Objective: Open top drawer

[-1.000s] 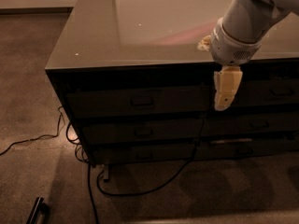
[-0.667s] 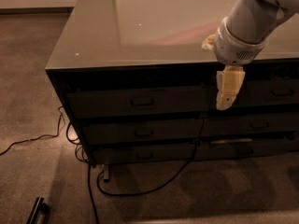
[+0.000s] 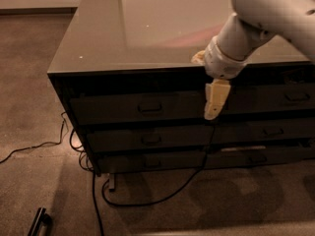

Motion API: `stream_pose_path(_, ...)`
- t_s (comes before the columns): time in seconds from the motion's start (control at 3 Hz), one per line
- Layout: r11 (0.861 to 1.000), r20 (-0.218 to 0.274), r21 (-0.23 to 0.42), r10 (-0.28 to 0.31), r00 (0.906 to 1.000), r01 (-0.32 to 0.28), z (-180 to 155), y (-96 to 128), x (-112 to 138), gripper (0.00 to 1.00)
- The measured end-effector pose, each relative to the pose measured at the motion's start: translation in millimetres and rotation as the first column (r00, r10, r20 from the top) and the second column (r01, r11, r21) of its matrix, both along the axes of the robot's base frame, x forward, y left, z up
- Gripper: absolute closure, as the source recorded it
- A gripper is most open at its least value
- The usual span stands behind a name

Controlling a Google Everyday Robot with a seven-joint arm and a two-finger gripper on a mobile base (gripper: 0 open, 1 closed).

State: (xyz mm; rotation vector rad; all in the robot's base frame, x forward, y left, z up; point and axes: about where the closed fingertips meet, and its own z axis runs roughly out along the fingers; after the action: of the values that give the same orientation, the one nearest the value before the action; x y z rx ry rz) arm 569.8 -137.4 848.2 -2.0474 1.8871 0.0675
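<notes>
One tool (image 3: 213, 110) hangs before top drawer (image 3: 108, 110), right of handle (image 3: 150, 107).

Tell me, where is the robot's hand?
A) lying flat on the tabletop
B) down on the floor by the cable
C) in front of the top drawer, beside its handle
C: the gripper hangs in front of the shut top drawer, off to the right of its handle in the camera view.

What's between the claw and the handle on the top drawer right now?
Only bare grey front of the top drawer shows in the camera view between its handle and the claw, which hangs to the handle's right.
</notes>
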Motion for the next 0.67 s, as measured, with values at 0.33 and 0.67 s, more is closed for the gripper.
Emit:
stream_pose_path(0.33,0.998,-0.035,0.033,0.055,0.9979,-0.054,-26.4,26.8,12.9,0.00)
stream_pose_path(0.67,0.995,-0.064,0.039,0.097,0.9932,-0.095,-45.8,46.8,15.4,0.00)
